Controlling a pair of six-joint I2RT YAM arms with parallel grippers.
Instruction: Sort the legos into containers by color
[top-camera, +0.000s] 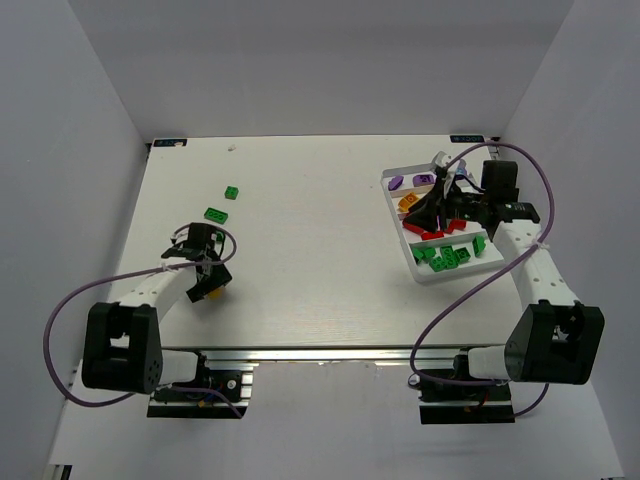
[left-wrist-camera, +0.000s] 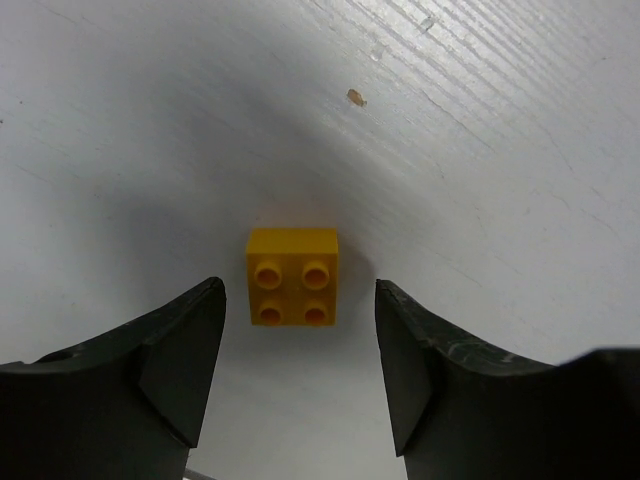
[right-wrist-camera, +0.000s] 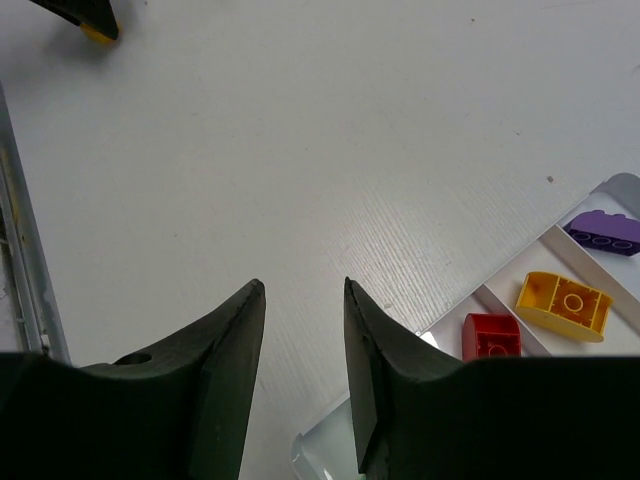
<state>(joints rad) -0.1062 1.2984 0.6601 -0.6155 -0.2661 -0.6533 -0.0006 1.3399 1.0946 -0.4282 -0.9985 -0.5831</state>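
tray (top-camera: 450, 275): purple, orange, red, green legos (top-camera: 441, 258) | left pincer (left-wrist-camera: 298, 290) released, straddling yellow brick (left-wrist-camera: 292, 270) | right pincer (right-wrist-camera: 303, 285) released

Tray (top-camera: 432, 278) right side of table (top-camera: 320, 230); 2 loose legos (top-camera: 215, 213) left, rear.

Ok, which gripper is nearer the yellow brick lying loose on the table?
Left. The left gripper has its open fingers either side of the yellow brick, not touching it. The right gripper is far across the table, at the white tray, holding nothing.
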